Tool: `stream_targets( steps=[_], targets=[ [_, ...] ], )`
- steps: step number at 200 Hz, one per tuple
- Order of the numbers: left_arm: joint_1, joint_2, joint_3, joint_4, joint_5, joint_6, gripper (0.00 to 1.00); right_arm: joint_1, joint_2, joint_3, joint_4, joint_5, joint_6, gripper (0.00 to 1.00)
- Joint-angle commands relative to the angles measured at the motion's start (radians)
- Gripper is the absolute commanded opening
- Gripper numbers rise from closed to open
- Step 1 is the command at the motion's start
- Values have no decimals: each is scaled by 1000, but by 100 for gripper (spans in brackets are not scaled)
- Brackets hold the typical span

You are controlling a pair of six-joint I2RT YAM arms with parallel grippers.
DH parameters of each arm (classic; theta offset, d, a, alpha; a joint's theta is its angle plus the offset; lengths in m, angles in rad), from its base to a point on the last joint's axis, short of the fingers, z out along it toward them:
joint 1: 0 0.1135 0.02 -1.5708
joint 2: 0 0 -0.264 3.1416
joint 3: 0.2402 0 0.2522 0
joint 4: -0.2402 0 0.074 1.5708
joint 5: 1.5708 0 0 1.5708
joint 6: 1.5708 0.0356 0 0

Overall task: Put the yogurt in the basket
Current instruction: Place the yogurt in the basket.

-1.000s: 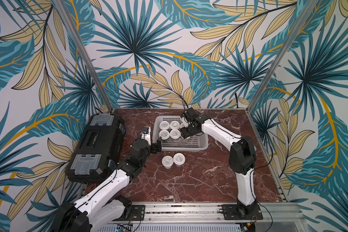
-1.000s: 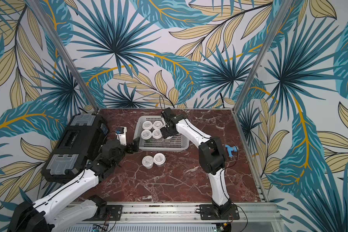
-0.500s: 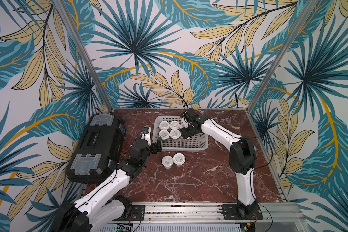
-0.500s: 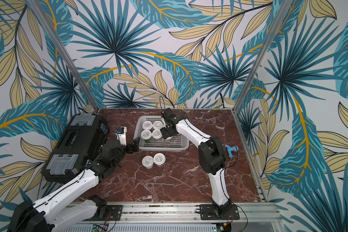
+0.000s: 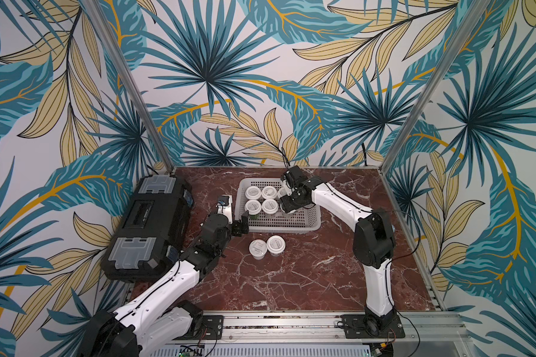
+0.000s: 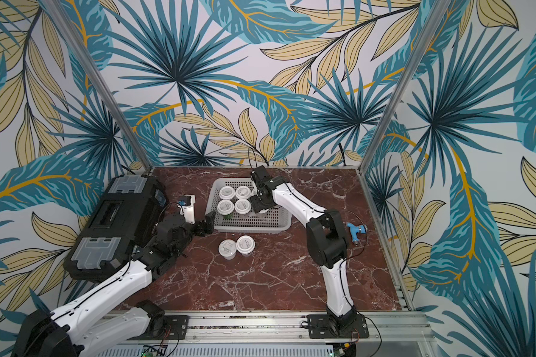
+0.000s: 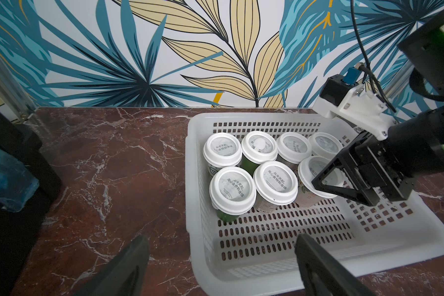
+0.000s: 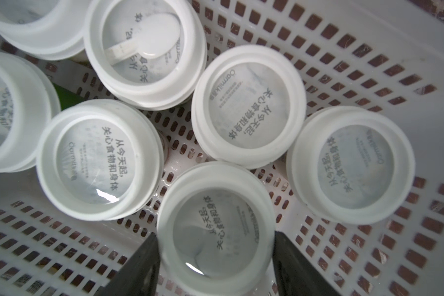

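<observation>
Straddling a round, smooth-lidded yogurt (image 8: 215, 220) — right gripper (image 8: 214, 238) over perforated basket (image 7: 254, 116).

seven yogurt cups (image 7: 232, 189) in the basket (image 5: 294, 220), two cups (image 5: 257, 248) out on the table (image 5: 291, 278)

the basket is pale perforated plastic with a rolled rim, lying flat. six cups stand upright in it, white lids with grey print facing up, packed in two rows at one end. the seventh cup (image 8: 215, 223) stands beside them, its lid between the open fingers of my right claw (image 8: 214, 237). the two outside stand upright, side by side, near the basket's long rim.
</observation>
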Motion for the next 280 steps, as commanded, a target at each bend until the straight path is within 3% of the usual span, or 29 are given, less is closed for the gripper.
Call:
stream_targets(
  steps=[1,63,124,185,280],
  targets=[
    [7,-12,37,9,1,0,93,-6,16,-23,20,-10,-6,68],
    [7,-10,39,7,1,0,93,-4,2,-48,38,-63,4,70],
    [6,-11,39,7,0,0,93,-4,-10,-71,49,-66,0,79],
    [7,-5,42,6,1,0,93,-4,-119,-130,64,-59,6,91],
    [7,-6,44,3,-5,-1,93,-13,-270,-282,112,-89,41,90]
  ],
)
